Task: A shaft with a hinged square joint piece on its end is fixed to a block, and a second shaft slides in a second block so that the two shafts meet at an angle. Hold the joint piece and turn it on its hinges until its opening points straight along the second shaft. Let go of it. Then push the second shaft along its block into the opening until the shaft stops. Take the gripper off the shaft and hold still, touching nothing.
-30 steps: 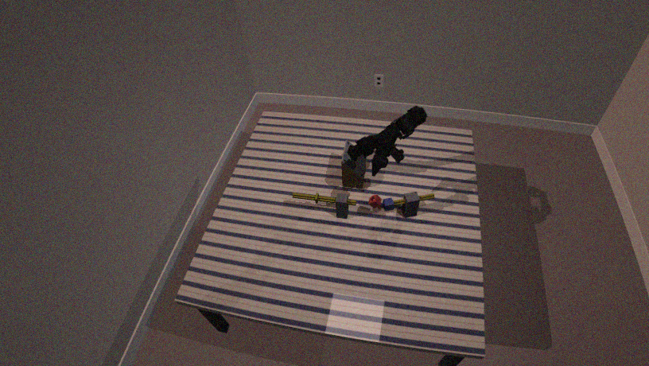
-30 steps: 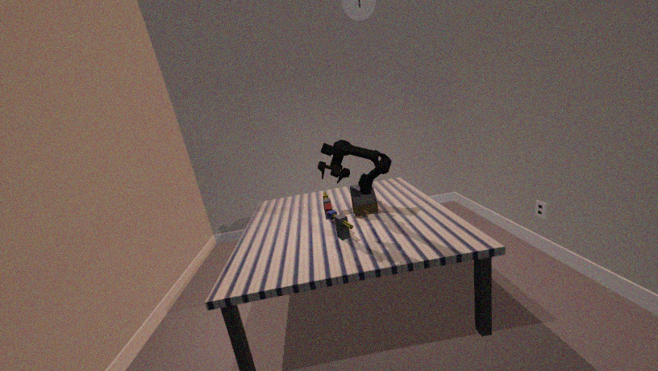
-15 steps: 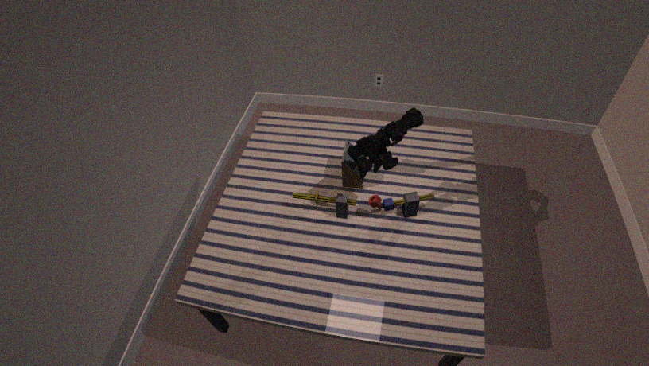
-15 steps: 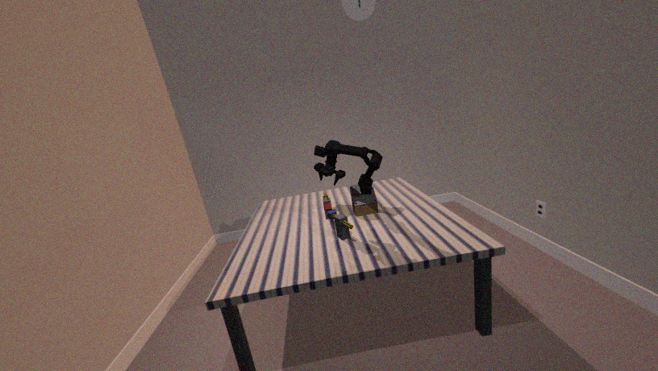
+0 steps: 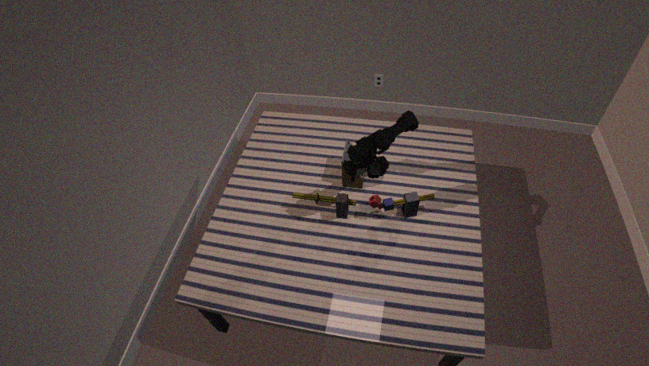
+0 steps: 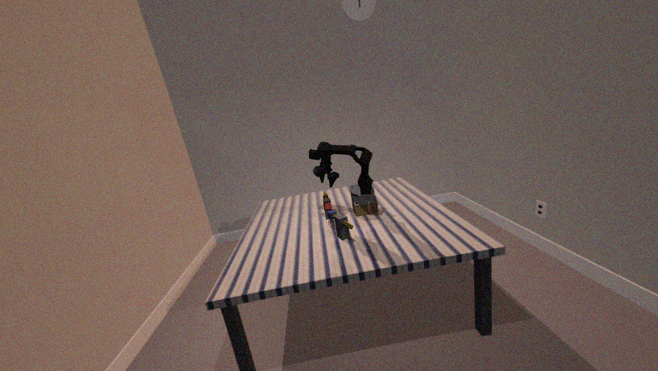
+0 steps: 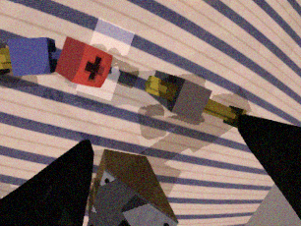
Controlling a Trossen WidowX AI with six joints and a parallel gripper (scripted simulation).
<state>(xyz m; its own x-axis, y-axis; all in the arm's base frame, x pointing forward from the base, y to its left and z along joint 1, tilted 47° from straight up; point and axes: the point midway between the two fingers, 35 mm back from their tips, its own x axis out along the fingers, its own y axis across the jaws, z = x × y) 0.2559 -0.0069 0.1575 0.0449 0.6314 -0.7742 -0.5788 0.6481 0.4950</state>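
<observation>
The red joint piece (image 5: 375, 201) (image 6: 327, 206) (image 7: 79, 59) hangs beside a blue piece (image 5: 388, 204) (image 7: 31, 56) on the first yellow shaft (image 5: 428, 196) (image 7: 4, 60), held in a grey block (image 5: 410, 207) (image 6: 342, 228). Its cross-shaped opening shows broadly in the wrist view, turned toward the second shaft's side but tipped toward the camera. The second yellow shaft (image 5: 301, 195) (image 7: 214, 107), with a small cross collar, passes through the other grey block (image 5: 342, 207) (image 7: 192, 100). A gap separates its end from the red piece. My gripper (image 6: 326, 184) (image 7: 167, 134) is open and empty, high above the parts.
The robot's base box (image 5: 352, 178) (image 6: 365, 208) (image 7: 132, 164) stands close behind the blocks. The striped table (image 5: 290, 255) (image 6: 276, 258) carries everything. A bright light patch (image 5: 355, 317) lies near its front edge in the top view.
</observation>
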